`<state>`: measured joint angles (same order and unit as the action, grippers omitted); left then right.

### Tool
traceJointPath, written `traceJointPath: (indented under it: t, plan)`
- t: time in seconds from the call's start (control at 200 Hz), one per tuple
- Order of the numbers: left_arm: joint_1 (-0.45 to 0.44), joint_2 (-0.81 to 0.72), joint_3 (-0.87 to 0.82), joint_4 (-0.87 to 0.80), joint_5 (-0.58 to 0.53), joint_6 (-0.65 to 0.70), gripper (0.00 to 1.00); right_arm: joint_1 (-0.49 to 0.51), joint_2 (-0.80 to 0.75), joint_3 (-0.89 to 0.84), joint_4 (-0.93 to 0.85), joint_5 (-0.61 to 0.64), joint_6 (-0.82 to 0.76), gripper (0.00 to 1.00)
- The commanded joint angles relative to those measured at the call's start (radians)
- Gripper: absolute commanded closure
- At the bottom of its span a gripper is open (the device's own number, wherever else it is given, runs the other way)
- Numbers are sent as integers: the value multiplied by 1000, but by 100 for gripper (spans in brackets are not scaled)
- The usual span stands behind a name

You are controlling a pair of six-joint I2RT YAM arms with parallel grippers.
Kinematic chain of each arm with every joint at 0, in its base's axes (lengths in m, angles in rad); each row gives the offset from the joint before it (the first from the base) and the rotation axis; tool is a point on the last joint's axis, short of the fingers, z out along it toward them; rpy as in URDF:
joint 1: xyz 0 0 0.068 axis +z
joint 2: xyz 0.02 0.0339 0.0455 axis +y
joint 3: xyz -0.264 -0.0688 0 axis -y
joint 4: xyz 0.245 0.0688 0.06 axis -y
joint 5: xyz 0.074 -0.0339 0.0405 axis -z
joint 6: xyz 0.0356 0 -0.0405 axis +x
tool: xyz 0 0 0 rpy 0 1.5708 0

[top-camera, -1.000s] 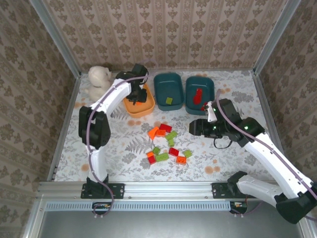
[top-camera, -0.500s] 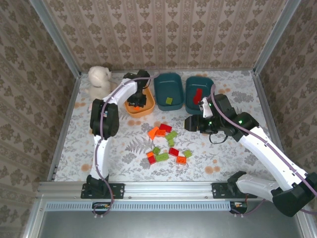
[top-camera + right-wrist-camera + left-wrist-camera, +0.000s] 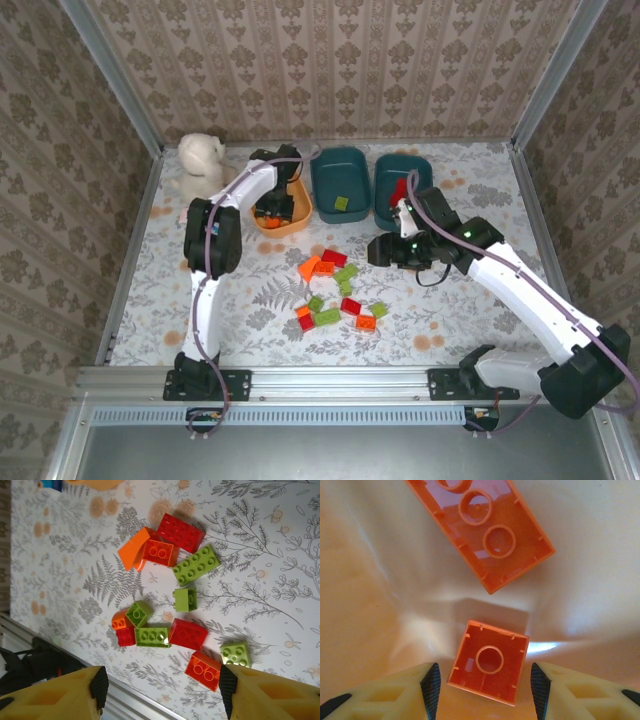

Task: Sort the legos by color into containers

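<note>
You have three tubs in row at far side: left tub (image 3: 300,217), middle tub (image 3: 326,180), right tub (image 3: 383,190). Plush toy (image 3: 200,160) left of them. Your brick pile (image 3: 335,290) lies mid-table (image 3: 250,300), nearer than tubs. Two bricks (image 3: 487,667) in left tub, one brick (image 3: 342,203) in middle tub.

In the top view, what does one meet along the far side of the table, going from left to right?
plush toy → orange tub → teal tub with a green lego in it → other teal tub
</note>
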<state>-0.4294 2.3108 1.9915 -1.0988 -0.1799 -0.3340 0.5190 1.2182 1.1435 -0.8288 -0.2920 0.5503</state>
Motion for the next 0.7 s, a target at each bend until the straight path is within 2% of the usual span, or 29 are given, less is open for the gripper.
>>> traceJointPath:
  t: [0.0,0.2,0.37,0.495,0.695]
  plan:
    - [-5,-35,31,-38,-2,-10,42,40,44,58,-73,56,-62,37]
    - [-16,-138,42,-33,-5,-53,29,200,150,111,-69,114,-133,38]
    - [-11,-316,-40,11,21,-143,22,339,303,165,-26,133,-174,39]
    - [29,-519,-234,93,63,-241,21,400,385,169,38,126,-261,38]
    - [113,-892,-599,220,178,-352,20,409,515,145,77,143,-413,37]
